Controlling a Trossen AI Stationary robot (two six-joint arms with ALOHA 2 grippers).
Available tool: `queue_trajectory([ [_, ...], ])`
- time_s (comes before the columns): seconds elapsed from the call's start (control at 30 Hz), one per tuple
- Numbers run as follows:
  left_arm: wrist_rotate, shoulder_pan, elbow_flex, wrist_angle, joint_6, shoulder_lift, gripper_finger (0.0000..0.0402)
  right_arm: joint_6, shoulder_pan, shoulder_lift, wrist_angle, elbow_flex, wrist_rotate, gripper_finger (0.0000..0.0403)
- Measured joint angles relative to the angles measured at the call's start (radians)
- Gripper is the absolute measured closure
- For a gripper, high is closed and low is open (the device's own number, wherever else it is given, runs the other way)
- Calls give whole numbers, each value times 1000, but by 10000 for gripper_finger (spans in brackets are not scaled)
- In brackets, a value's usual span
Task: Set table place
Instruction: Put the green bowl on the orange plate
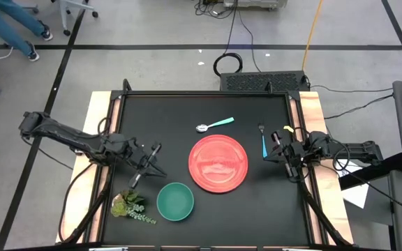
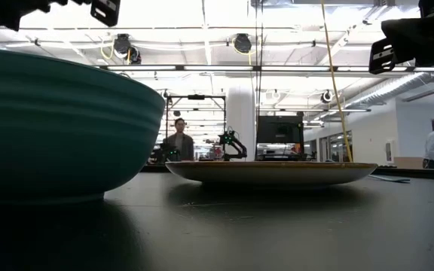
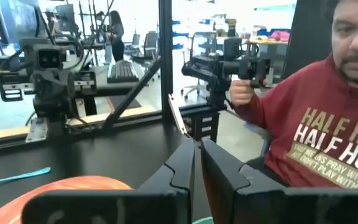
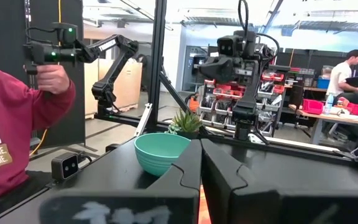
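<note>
While I look straight down from above, my left gripper (image 1: 152, 159) hangs over the black table (image 1: 166, 118) left of the red plate (image 1: 218, 162), its fingers drawn nearly together and holding nothing. My right gripper (image 1: 279, 146) sits at the table's right edge, fully shut and empty, just beside the blue-handled fork (image 1: 262, 141). The teal-handled spoon (image 1: 214, 125) lies just beyond the plate's far rim. The teal bowl (image 1: 175, 201) sits near the front edge, apart from the plate, with a green plant sprig (image 1: 131, 207) just to its left.

From table height, the bowl (image 2: 59, 128) fills the left of the view, standing upright on the tabletop, and the plate (image 2: 271, 172) lies flat farther back. People stand in the room beyond.

Through my left wrist camera, my two dark fingers (image 3: 182, 171) stand almost touching, with the plate's rim (image 3: 67, 186) below them and the fork (image 3: 14, 177) lying past it. A person in a red sweatshirt (image 3: 319, 134) sits beyond the table edge.

Through my right wrist camera, my fingers (image 4: 188, 168) are pressed together, and the bowl (image 4: 161, 152) stands ahead with the sprig (image 4: 185, 121) behind it.
</note>
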Motion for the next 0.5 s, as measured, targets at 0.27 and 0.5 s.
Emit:
queue_trajectory([
  [0.27, -165, -132, 215, -354, 125, 54, 369, 0, 0, 0, 0, 0, 0, 403],
  [0.5, -246, -160, 280, -415, 6, 137, 369, 0, 0, 0, -1, 0, 0, 403],
])
